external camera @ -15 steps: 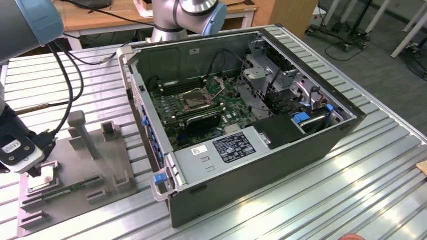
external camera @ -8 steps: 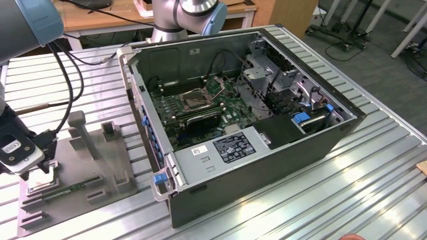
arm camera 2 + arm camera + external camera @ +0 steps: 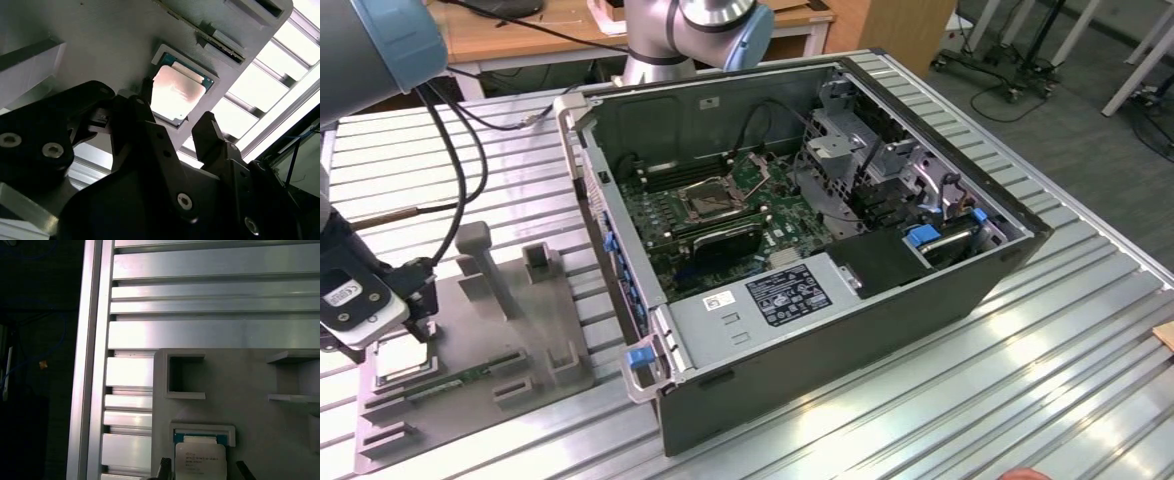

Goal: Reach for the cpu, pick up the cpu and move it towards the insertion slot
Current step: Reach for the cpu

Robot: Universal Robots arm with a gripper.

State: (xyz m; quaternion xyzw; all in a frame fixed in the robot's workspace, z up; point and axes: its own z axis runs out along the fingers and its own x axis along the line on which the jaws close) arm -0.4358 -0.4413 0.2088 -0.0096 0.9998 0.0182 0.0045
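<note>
I read bright, even overhead light in the exterior view; the aluminium table [image 3: 1067,330] throws pale glare towards the exterior view's right. In the second wrist view the table blows out to white, the cpu [image 3: 177,92] glares pink-white, and the gripper [image 3: 176,102] sits in dark silhouette. In the first wrist view, the space past the table edge reads near black.

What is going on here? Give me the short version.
The robot arm's gripper hangs low over the cpu, which lies flat in its recess on the grey fixture plate at the exterior view's left. In the second wrist view the gripper is open, with one finger on each side of the chip, and the chip is not yet lifted. The insertion slot is on the green board inside the open computer case, well away from the gripper.
</note>
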